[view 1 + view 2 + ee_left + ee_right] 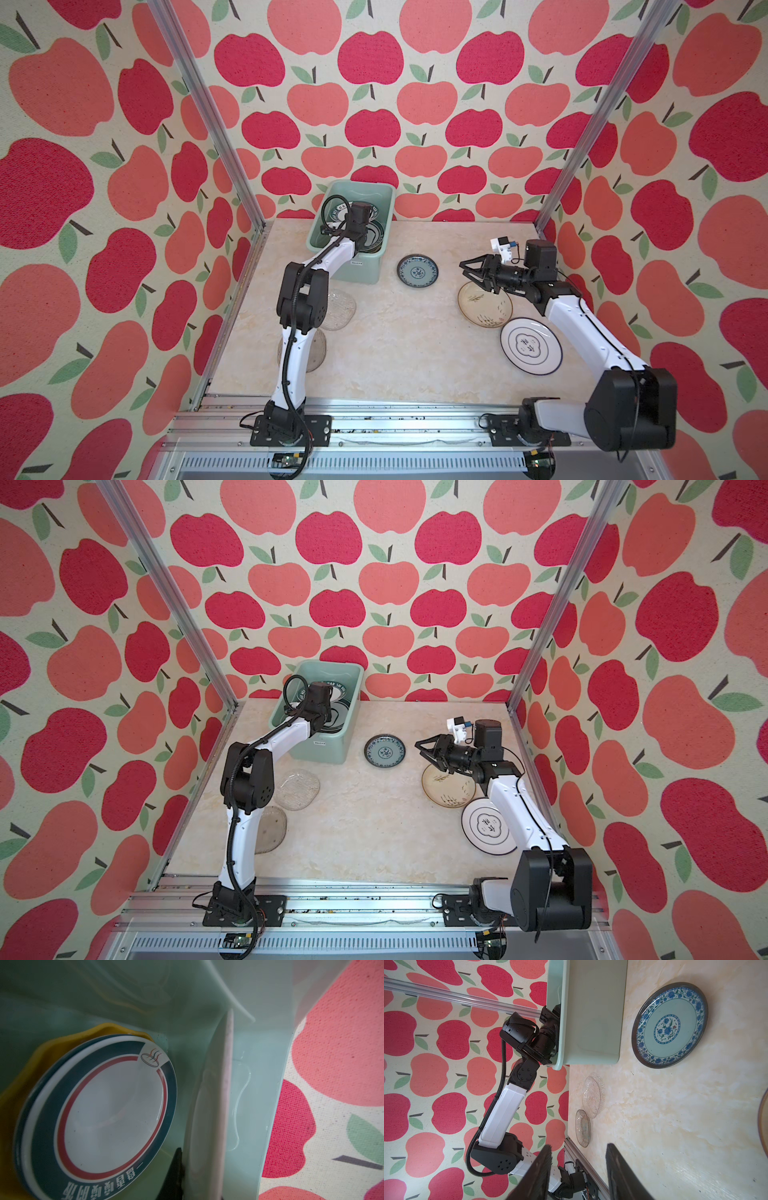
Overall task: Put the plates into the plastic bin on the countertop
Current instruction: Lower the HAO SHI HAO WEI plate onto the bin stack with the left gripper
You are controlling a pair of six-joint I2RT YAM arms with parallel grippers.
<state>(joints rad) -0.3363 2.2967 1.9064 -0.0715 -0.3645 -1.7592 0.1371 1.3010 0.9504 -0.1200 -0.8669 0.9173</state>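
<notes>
Nearest the rail, at lower right in a top view, the white blue-rimmed plate [531, 346] lies flat on the tabletop [395, 357]. At lower left, two clear glass plates [297, 789] lie just beside each other, partly under the left arm.

Further back, at right, lies the cream brush-marked plate [484, 313]. The right claw [579, 1147] hovers over its far edge, jaws moderately parted with nothing between them. At centre, the small blue-patterned plate [417, 271] lies near the bin but apart from it.

Farthest, at upper centre near the back wall, stands the mint-green plastic bin [353, 272]. The left claw [199, 1172] is down inside it, pinched narrow on the rim of a pale plate [209, 1095] held on edge close to a bin wall. Beside it, a white plate with dark blue and red rings [114, 1109] rests on the yellow scalloped plate [41, 1053].

Step in hand, as judged: setting down the pale plate.

1. Lower until the plate's bottom edge bears on the bin floor or the stack.
2. Tilt it toward the stack so that it does not fall freely.
3. Open the claw only when the plate is supported.
4. Withdraw straight up, clear of the rim.
5. Keep the right claw outside the bin until the left arm is out.
</notes>
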